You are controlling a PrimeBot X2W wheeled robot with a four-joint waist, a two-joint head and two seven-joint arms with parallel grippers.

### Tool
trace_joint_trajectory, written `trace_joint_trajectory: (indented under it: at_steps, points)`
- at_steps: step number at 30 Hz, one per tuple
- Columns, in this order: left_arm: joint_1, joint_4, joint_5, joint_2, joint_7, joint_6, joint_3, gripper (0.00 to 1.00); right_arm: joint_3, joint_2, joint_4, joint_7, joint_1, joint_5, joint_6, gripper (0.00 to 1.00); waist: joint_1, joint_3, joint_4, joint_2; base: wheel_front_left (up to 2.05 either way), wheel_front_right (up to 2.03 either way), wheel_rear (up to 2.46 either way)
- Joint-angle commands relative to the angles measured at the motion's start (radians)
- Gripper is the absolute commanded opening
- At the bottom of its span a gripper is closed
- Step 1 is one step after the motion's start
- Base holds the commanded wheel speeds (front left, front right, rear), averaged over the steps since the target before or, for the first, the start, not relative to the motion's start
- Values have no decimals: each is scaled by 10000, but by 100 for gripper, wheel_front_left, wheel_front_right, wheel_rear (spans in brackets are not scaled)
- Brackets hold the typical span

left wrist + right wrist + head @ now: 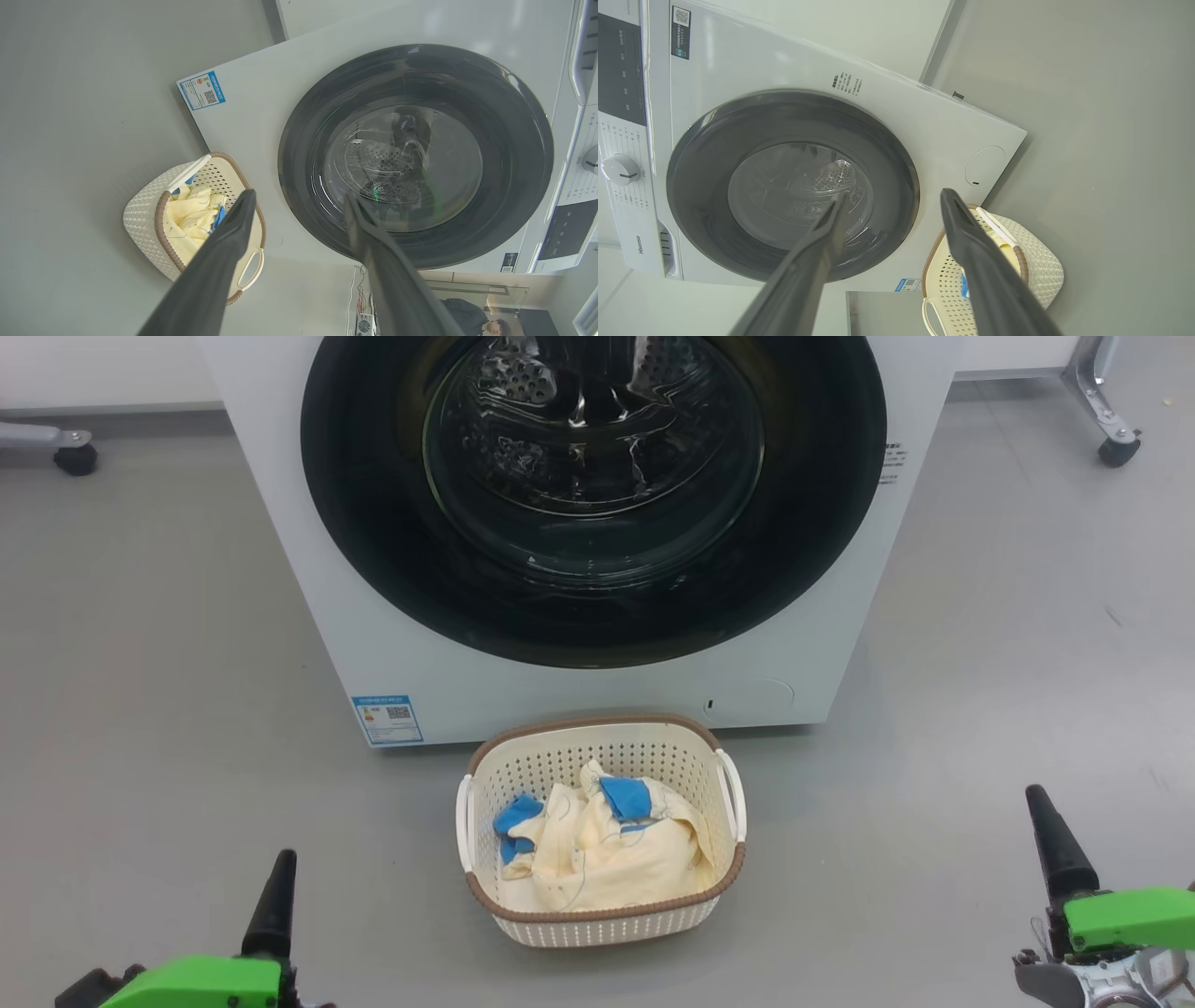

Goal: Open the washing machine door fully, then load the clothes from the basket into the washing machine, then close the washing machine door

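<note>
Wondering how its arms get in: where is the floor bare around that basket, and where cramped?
Bare grey floor lies left of the basket, out to the left fingers, and right of it toward the right fingers. Cramped behind: the washing machine stands close, its door shut.

glossy black door [373, 523] w/ clear glass, perforated plastic basket [607, 924], soft cloth clothes [597, 859].

You have bare floor [159, 728] on both sides of the basket [597, 924], and its top lies open above the clothes [607, 863]. The washing machine door [597, 630] sits shut against the front, barring your way inside. The basket stands close before it. Wheeled legs [1116, 439] stand well off at the far corners.
</note>
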Motion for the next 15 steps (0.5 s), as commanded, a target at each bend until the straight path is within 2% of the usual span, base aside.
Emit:
trace_joint_trajectory:
  at_steps: [1, 15]
  points:
    - [-581, -388, 380, 253, -154, 71, 41, 100, -19, -309, -451, -131, -644, -570, -11, 100, 0, 0, 7, 0, 0, 0, 0]
    - [-700, -621, 3070, 518, -573, 793, -338, 100, -71, -200, -813, -442, -672, -3947, -14, 100, 0, -9, 32, 0, 0, 0, 0]
